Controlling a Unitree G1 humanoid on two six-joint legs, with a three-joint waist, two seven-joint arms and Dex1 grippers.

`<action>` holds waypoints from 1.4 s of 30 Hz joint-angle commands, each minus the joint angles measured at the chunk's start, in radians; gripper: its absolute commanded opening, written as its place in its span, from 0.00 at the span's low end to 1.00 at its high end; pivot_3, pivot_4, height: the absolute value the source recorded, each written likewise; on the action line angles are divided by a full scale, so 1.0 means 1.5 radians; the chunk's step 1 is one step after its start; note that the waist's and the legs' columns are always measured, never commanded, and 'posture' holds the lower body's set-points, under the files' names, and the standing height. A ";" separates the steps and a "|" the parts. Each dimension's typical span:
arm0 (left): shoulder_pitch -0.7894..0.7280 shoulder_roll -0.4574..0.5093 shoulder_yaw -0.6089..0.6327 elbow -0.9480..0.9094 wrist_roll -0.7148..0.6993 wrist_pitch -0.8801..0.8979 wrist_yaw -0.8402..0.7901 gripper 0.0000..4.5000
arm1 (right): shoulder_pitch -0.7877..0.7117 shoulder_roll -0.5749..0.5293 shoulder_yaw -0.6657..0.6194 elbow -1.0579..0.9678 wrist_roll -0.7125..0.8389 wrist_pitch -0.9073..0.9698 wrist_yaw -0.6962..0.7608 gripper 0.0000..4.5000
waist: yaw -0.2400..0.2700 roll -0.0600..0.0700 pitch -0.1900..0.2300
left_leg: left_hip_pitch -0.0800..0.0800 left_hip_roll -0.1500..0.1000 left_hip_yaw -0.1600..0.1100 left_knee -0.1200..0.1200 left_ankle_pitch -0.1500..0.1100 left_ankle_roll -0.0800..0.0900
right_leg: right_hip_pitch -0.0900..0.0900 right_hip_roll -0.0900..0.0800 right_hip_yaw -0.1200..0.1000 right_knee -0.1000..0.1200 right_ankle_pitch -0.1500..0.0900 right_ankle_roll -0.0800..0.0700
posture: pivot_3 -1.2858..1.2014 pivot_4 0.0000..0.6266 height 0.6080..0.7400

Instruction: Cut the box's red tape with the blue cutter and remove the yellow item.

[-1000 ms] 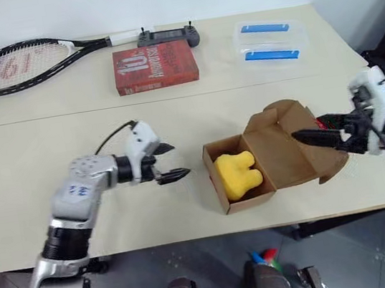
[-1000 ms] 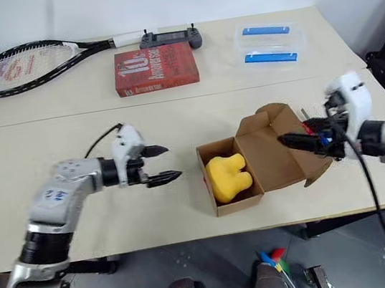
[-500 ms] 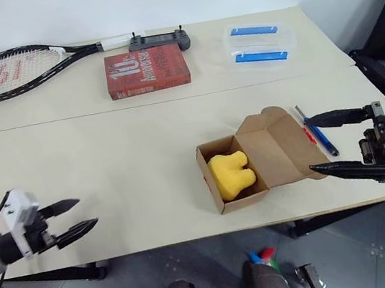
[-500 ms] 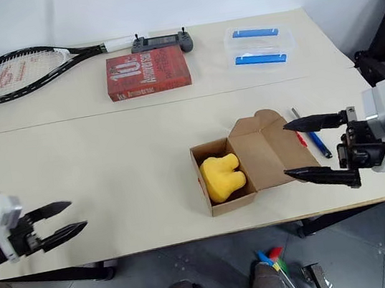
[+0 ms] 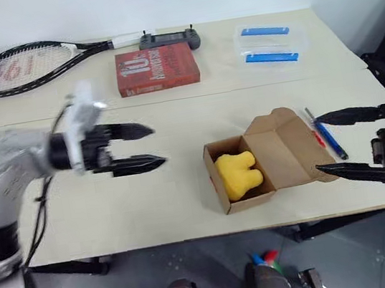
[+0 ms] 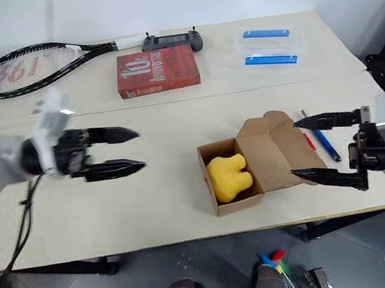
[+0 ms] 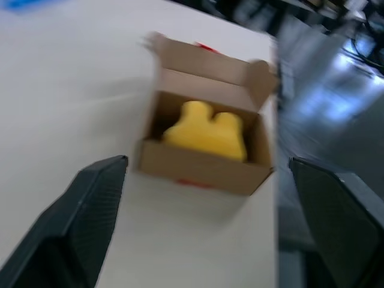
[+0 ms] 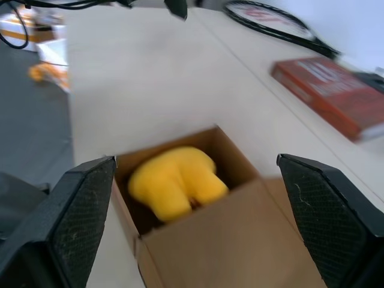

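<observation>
Box point(image 5: 254, 169) open (flaps up), yellow item point(image 5: 240, 174) inside, left gripper point(image 5: 151, 146) and right gripper point(image 5: 334, 142) spread, empty

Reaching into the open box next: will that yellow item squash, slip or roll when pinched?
The yellow item looks lumpy and rounded with a matte surface, so it probably gives like foam and seems unlikely to roll. It sits close against the box walls, so the light carton may drag or lift along.

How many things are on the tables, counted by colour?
Red: 1, the book
Blue: 1, the blue cutter
Yellow: 1, the yellow item
Brown: 1, the box
Black: 2, the tennis racket and the controller
Clear with blue handles: 1, the container
Total: 7
</observation>
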 commanded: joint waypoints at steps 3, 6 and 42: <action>-0.189 -0.157 -0.235 0.092 0.097 0.024 0.006 1.00 | 0.081 0.001 -0.105 -0.076 0.015 0.027 -0.019 0.99 | -0.003 -0.001 0.001 | -0.001 0.000 0.000 0.000 0.000 0.000 | -0.001 0.000 0.000 -0.002 0.000 0.000 | 0.52 0.24 1.00; -0.239 -0.241 -0.355 0.148 0.200 -0.067 0.009 1.00 | 0.137 0.028 -0.147 -0.129 0.024 0.040 -0.049 0.99 | 0.002 -0.002 0.001 | -0.002 0.000 0.000 0.000 0.000 0.000 | 0.000 0.000 0.000 -0.002 0.000 0.000 | 0.52 0.24 1.00; -0.217 -0.439 -0.032 0.432 0.265 -0.263 0.032 0.00 | 0.182 0.083 -0.119 -0.213 0.094 0.043 -0.189 1.00 | 0.004 -0.002 0.002 | -0.002 0.001 0.000 0.002 0.000 0.002 | -0.001 0.000 0.001 -0.001 0.000 0.000 | 0.52 0.24 1.00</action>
